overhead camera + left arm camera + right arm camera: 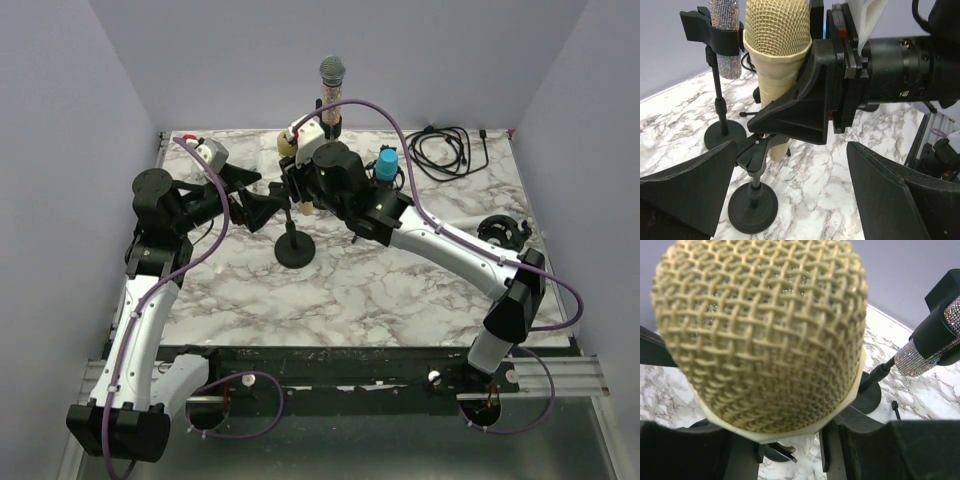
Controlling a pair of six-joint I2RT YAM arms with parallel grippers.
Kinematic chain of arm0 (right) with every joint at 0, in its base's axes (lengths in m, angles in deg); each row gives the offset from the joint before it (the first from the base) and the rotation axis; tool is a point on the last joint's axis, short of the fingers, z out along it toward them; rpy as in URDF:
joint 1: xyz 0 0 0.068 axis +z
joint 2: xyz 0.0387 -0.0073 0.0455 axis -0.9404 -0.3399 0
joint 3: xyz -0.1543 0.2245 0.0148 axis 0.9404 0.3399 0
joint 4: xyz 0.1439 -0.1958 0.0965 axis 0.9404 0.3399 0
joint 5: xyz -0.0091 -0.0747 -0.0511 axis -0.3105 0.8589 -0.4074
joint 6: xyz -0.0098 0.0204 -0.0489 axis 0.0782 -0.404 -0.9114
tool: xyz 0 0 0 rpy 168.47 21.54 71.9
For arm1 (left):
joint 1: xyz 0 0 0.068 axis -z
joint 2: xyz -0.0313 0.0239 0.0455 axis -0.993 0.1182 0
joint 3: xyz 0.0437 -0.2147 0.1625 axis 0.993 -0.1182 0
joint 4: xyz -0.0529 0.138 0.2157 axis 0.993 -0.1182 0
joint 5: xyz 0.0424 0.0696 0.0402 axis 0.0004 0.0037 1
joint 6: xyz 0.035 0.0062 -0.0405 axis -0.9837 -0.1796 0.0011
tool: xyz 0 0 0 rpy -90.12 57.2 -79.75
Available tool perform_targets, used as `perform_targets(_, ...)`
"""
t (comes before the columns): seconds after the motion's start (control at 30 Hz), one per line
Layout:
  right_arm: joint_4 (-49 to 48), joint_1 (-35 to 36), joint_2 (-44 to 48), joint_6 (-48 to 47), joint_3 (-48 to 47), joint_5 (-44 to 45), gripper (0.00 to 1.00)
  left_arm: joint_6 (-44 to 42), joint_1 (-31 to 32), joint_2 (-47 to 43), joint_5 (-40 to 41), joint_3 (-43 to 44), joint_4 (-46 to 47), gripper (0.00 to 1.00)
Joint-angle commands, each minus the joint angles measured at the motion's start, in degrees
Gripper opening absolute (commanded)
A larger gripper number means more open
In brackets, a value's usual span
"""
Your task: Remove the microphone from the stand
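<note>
Microphone (760,330) is clamped in the right gripper (790,445), its lower end just beside the stand (753,207) clip; the left gripper (790,195) is spread wide.

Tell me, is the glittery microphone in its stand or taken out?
In. The glittery microphone stands upright, its body held by the black clip on its stand.

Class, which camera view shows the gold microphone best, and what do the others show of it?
The left wrist view: the gold microphone shows its mesh head and tapered body, held in the right gripper. The right wrist view shows only its head, filling the frame. The top view shows only a small part of it.
</note>
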Motion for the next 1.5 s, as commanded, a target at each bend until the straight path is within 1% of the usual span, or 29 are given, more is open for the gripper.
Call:
perform_targets(0.0, 5.9, -0.7, -2.7, 0.9, -3.4, -8.4, 0.01, -8.7, -0.8, 2.2, -5.2, 0.3, -3.4, 0.92)
perform_targets(0.07, 6.7, -0.9, -3.4, 1.0, -4.2, -9.8, 0.01, -8.6, -1.0, 3.2, -6.0, -0.8, -1.3, 0.91)
perform_targets(0.17, 7.6, -1.0, -4.2, 1.0, -5.2, -10.3, 0.01, -9.8, -1.3, 6.1, -6.0, -0.2, -1.2, 0.88)
perform_targets(0.23, 7.8, -1.1, -4.6, 1.1, -5.2, -10.6, 0.01, -10.3, -1.6, 8.4, -7.0, -0.3, 0.6, 0.84)
perform_targets(0.3, 7.9, -1.4, -4.8, 1.3, -5.3, -11.1, 0.01, -8.8, -2.2, 11.2, -7.6, -0.8, 4.3, 0.83)
perform_targets(0.37, 7.9, -1.6, -5.1, 1.7, -5.5, -11.7, 0.01, -7.3, -3.0, 13.4, -9.4, -0.1, 5.5, 0.79)
perform_targets(0.43, 8.0, -1.6, -5.3, 1.7, -5.7, -12.3, 0.01, -4.8, -3.9, 13.9, -10.0, -1.5, 9.6, 0.78)
perform_targets(0.47, 8.3, -1.6, -5.6, 1.7, -5.8, -12.4, 0.01, -3.6, -4.2, 14.0, -10.8, -2.5, 12.0, 0.78)
perform_targets(0.63, 8.6, -1.6, -6.0, 2.1, -6.3, -12.5, 0.01, 0.4, -4.2, 15.4, -13.6, -3.9, 17.4, 0.78)
perform_targets(0.77, 8.6, -1.6, -6.0, 2.5, -6.1, -12.9, 0.01, 0.5, -4.3, 16.5, -12.0, -4.0, 17.4, 0.81)
perform_targets(0.9, 8.6, -1.6, -6.0, 3.0, -5.7, -13.0, 0.01, 2.3, -4.3, 16.9, -11.2, -5.0, 20.0, 0.84)
perform_targets(0.97, 8.6, -1.6, -6.1, 3.2, -5.7, -13.3, 0.01, 1.9, -4.2, 17.9, -11.1, -4.1, 18.5, 0.84)
perform_targets(1.13, 8.4, -1.6, -6.3, 3.8, -6.2, -13.3, 0.01, -0.1, -4.1, 18.6, -10.1, -3.2, 14.8, 0.78)
perform_targets(1.33, 8.7, -1.6, -6.3, 4.0, -6.4, -13.1, 0.01, -1.1, -3.8, 18.7, -10.1, -2.7, 13.4, 0.67)
perform_targets(1.4, 8.7, -1.6, -6.2, 4.0, -6.2, -12.9, 0.00, -1.0, -3.8, 18.3, -10.4, -2.6, 13.4, 0.57)
perform_targets(1.47, 8.6, -1.6, -6.1, 3.9, -6.0, -12.7, 0.01, -1.3, -3.7, 17.9, -10.3, -2.7, 13.4, 0.40)
